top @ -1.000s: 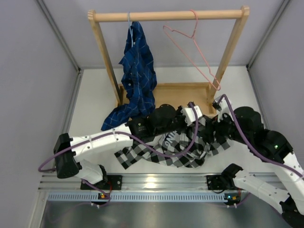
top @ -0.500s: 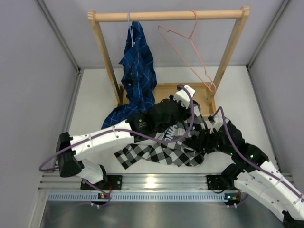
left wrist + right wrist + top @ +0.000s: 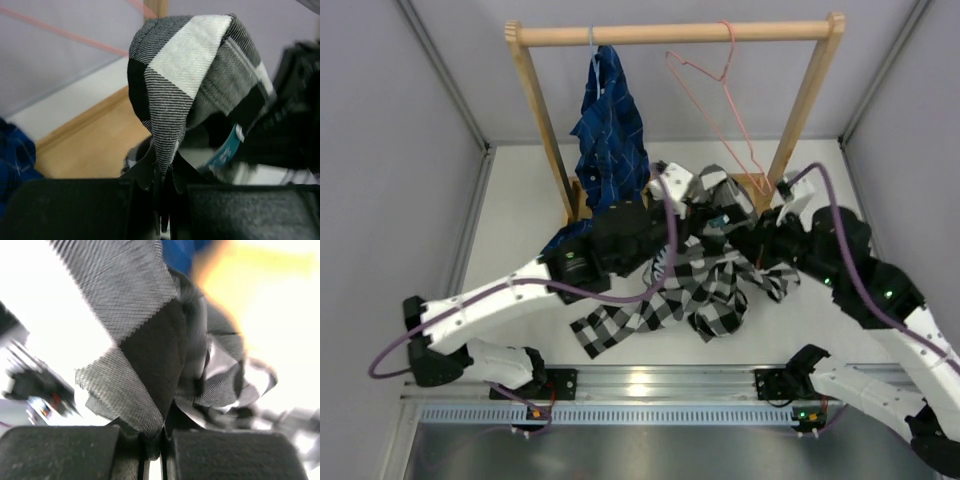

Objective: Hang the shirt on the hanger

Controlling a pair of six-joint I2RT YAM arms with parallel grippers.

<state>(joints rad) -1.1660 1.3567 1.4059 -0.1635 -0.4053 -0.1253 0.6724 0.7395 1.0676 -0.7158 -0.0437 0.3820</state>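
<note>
Now, about the shirt [image 3: 705, 285]: bunched up in the middle of the table [image 3: 520, 220], just in front of the rack [image 3: 670, 33]. Black and white squares all over. Held up at the top end, close to the rack's wooden base [image 3: 85, 145]. Trails down and forward from there, with the low end lying on the table near the front.

Pinched at the top by the left gripper [image 3: 698, 200]. Up close from the left wrist: fingers pressed together on a thin fold of the shirt [image 3: 185, 65], with the cloth standing up over them like a little hood. A small blue-green tag [image 3: 225, 147] on the cloth just to the right.

Pinched a bit further right by the right gripper [image 3: 750, 235] too. From the right wrist: fingers squeezed tight on another fold of the shirt [image 3: 150, 355], blurry but plain enough to see. Both grippers near each other, with cloth between them.

Above and behind, the hanger [image 3: 725, 100]: pink and thin, hooked on the rack's top bar, tilted, apart from the shirt. Low corner close to the rack's right post, just above the right gripper. Shows again in the left wrist view, the hanger [image 3: 65, 32], as a thin pink line across the wall.

To the left on the same bar, a blue shirt [image 3: 610, 140], hanging down beside the left post.
</note>
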